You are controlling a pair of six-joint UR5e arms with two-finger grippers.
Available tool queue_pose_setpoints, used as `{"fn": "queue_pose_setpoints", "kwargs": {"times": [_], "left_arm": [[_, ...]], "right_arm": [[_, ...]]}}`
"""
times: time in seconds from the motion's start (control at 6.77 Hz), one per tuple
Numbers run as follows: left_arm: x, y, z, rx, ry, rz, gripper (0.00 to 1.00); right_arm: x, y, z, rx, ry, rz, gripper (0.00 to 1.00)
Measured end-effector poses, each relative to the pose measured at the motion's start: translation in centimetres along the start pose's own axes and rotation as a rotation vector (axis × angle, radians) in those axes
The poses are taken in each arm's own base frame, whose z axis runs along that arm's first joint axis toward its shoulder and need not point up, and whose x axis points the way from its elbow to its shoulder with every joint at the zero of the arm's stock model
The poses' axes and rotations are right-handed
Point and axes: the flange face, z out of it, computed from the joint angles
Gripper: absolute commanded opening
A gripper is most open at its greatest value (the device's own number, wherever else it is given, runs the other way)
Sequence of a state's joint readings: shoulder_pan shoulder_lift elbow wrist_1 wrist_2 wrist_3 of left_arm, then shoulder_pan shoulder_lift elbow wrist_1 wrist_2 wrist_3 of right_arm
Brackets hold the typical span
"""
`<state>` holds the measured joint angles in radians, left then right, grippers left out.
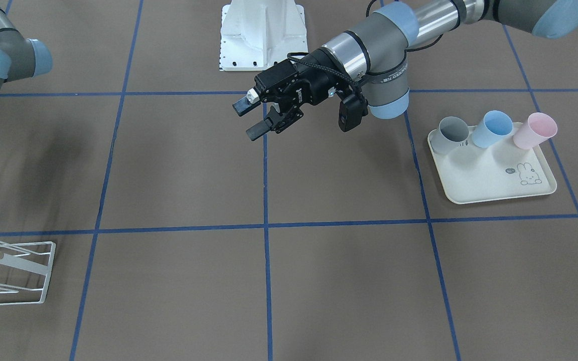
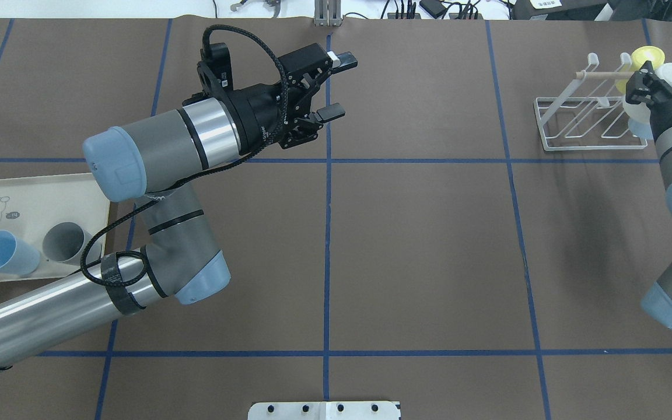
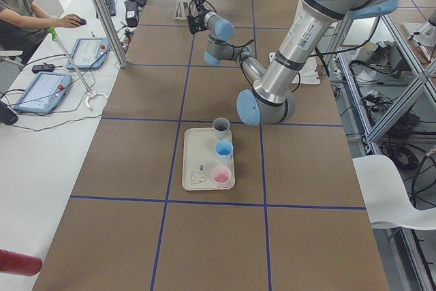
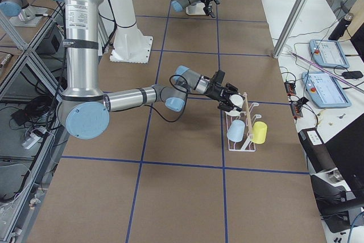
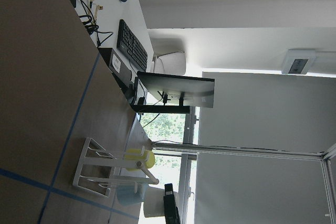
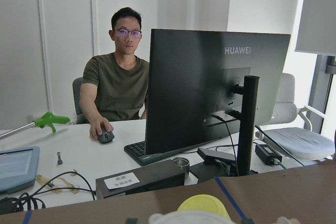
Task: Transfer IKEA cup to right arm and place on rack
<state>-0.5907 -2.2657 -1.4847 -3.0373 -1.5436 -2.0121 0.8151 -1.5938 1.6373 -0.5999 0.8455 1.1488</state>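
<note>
- L gripper (image 1: 249, 119): fingers wide apart, nothing btwn them. Hangs above the table's middle, roughly horizontal, over a blue tape line (image 1: 265, 175).
- R gripper (image 4: 229, 96): at the rack's peg end, clamped on the white IKEA cup (image 4: 235, 102). R arm (image 4: 133, 98) reaches low across the table toward it.
- IKEA cup: in the air just over the rack (image 2: 595, 149), near the wooden peg (image 2: 601, 74). Can't tell if it touches peg or wire.
- Rack: white wire, on the table's far side, robot's right. Holds a yellow cup (image 2: 648, 56) & a light-blue cup (image 4: 236, 131), side by side, both upside down.
- Tray (image 1: 489, 193): cream w/ rabbit print, robot's left, well apart from the rack. Grey cup (image 1: 452, 134), blue cup (image 1: 492, 129) & pink cup (image 1: 535, 130) stand in a row along one edge.
- R wrist cam: a white rim & the yellow cup's top at the bottom edge. Beyond them a person (image 6: 118, 87) sits at a desk, hand on a mouse (image 6: 105, 137), beside a monitor (image 6: 215, 87).
</note>
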Motion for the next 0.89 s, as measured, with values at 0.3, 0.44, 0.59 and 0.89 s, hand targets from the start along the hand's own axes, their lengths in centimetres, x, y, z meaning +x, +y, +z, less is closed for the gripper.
{"fn": "queue_pose_setpoints", "kwargs": {"times": [0.3,0.44,0.59,0.89], "left_arm": [[-0.1,0.0,0.0,0.0,-0.001,-0.001,0.99],[-0.1,0.1,0.0,0.0,-0.001,0.0,0.99],[-0.1,0.0,0.0,0.0,-0.002,0.0,0.99],[-0.5,-0.1,-0.2,0.001,-0.007,0.0,0.99]], "right_arm": [[0.9,0.7,1.2,-0.005,-0.003,-0.007,0.0],[0.8,0.7,1.3,-0.005,-0.006,-0.006,0.0],[0.3,0.6,1.4,-0.004,-0.012,-0.002,0.0],[-0.8,0.4,1.7,0.0,-0.022,0.005,0.0]]}}
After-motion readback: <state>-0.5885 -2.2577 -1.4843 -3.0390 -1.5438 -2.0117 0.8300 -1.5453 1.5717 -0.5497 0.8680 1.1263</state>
